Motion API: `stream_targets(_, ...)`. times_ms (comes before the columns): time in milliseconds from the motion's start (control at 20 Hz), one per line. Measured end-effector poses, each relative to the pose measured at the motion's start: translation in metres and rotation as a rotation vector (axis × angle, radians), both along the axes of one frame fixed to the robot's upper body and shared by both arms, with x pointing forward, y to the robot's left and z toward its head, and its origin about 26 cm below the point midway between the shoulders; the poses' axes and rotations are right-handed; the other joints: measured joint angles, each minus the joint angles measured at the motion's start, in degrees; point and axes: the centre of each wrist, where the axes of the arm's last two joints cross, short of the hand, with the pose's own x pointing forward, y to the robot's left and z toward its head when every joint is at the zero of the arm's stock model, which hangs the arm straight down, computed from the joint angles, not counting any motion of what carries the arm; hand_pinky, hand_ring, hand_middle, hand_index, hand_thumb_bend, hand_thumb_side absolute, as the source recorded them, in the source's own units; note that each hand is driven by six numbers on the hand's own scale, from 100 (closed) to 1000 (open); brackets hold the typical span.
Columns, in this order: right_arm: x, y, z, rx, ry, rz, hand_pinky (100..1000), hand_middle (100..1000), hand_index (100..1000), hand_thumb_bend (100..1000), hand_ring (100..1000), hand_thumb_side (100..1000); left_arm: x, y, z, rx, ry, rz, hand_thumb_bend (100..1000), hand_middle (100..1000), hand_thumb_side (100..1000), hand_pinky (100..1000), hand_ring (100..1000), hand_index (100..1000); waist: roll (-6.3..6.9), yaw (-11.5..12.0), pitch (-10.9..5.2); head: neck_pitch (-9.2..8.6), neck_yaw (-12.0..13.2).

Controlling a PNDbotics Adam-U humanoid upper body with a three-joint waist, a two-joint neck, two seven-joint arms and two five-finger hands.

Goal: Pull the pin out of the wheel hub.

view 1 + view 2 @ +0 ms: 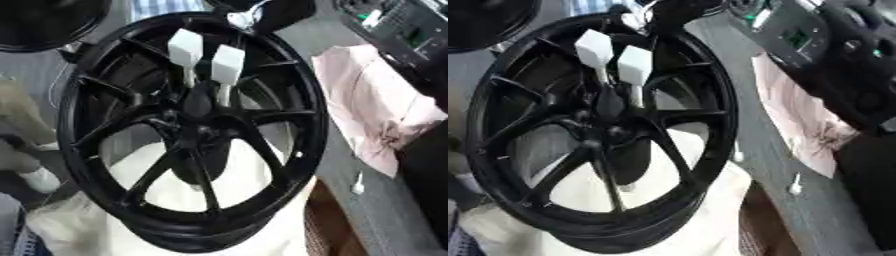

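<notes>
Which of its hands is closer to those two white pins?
Left: its left hand, apparently, hangs just beyond the white pins at the wheel's top rim; the right hand is farther off, at the upper right.

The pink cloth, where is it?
The pink cloth lies crumpled on the grey surface at the right of the left eye view, just beside the black wheel's rim.
</notes>
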Motion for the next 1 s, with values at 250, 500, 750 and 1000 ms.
stream_targets(250, -0.005, 0.031, -0.010, -0.027, 0.087, -0.002, 831, 794, 860, 327, 842, 505, -0.004, 0.005, -0.004, -0.002, 0.007, 0.037, 321, 542, 628, 559, 527, 731, -0.28, -0.7, -0.78, 0.11, 1.6)
stream_targets(500, -0.017, 0.036, -0.004, -0.043, 0.144, -0.025, 821, 793, 858, 342, 840, 510, -0.005, 0.006, -0.005, -0.002, 0.004, 0.052, 319, 541, 629, 559, 527, 731, -0.57, -0.8, -0.85, 0.18, 2.3)
stream_targets(750, -0.029, 0.036, -0.002, -0.072, 0.207, -0.056, 817, 798, 866, 359, 843, 536, -0.006, 0.007, -0.006, 0.002, 0.006, 0.063, 316, 541, 631, 559, 527, 731, -0.54, -0.8, -0.84, 0.19, 2.3)
stream_targets(1000, -0.045, 0.029, 0.005, -0.107, 0.229, -0.099, 813, 789, 865, 384, 835, 577, -0.007, 0.009, -0.007, 0.003, 0.007, 0.069, 316, 540, 632, 558, 526, 730, -0.51, -0.9, -0.67, 0.19, 2.3)
